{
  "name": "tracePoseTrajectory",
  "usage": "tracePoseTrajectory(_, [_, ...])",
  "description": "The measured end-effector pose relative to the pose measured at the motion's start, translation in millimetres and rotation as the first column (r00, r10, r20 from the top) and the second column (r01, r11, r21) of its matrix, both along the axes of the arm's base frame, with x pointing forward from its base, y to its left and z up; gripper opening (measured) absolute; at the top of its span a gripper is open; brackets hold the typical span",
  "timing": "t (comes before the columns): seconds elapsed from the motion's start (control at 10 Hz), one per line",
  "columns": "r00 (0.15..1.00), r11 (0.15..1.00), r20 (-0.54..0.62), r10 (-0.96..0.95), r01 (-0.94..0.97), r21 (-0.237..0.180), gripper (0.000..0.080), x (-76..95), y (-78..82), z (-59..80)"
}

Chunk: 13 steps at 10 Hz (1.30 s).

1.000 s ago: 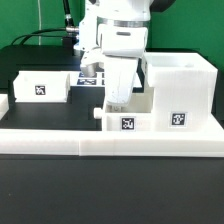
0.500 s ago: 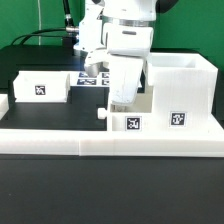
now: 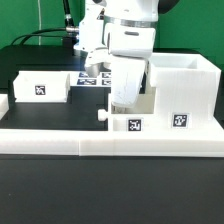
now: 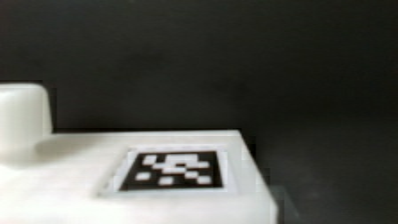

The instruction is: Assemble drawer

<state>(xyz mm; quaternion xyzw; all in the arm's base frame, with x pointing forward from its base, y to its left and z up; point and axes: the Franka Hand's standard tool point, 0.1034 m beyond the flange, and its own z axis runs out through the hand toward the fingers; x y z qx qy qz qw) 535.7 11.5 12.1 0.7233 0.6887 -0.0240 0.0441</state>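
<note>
Your small tray (image 3: 131, 124) slid a bit toward the exterior view's right, up against the casing (image 3: 181, 85), I think. Jaws are down on it; can't tell their grip. Other tray (image 3: 40, 88) sits well apart.

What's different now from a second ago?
The claw and the small tray under it slid toward the exterior view's right, closer to the casing. Whether the claw grips the tray is hidden. The other tray stayed put, and the casing shifted slightly to the right.
</note>
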Motion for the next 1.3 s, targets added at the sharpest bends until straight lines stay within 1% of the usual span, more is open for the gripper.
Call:
tracePoseTrajectory(0.2, [1.000, 1.000, -0.002, -0.002, 0.002, -0.002, 0.0044, -0.9, -1.7, -0.7])
tracePoseTrajectory(0.3, [1.000, 1.000, -0.002, -0.004, 0.004, -0.002, 0.0154, -1.0, -2.7, -0.7])
tracePoseTrajectory(0.4, [1.000, 1.000, -0.012, -0.013, 0.013, -0.006, 0.0154, -1.3, -6.6, 1.6])
tracePoseTrajectory(0.5, [1.000, 1.000, -0.005, -0.015, 0.015, -0.007, 0.0329, 1.1, -7.2, 6.2])
tracePoseTrajectory(0.6, [1.000, 1.000, 0.001, -0.025, 0.025, -0.006, 0.0329, 2.6, -6.2, 9.0])
tracePoseTrajectory(0.7, [0.999, 0.999, 0.014, -0.047, 0.047, -0.004, 0.0524, 5.5, -3.1, 14.8])
tracePoseTrajectory(0.8, [0.997, 0.998, 0.033, -0.066, 0.066, -0.001, 0.0611, 8.6, 1.5, 24.7])
tracePoseTrajectory(0.9, [0.997, 0.998, 0.050, -0.065, 0.065, 0.001, 0.0640, 12.2, 4.8, 35.4])
tracePoseTrajectory(1.0, [0.998, 0.998, 0.042, -0.055, 0.056, -0.009, 0.0640, 12.6, 0.7, 44.2])
tracePoseTrajectory(1.1, [0.999, 0.999, 0.032, -0.044, 0.045, -0.022, 0.0648, 13.0, -9.1, 58.0])
tracePoseTrajectory(1.2, [0.999, 0.999, 0.018, -0.033, 0.033, -0.034, 0.0648, 12.1, -22.5, 66.1])
tracePoseTrajectory(1.3, [0.999, 0.998, 0.010, -0.047, 0.048, -0.038, 0.0648, 10.6, -34.5, 67.1])
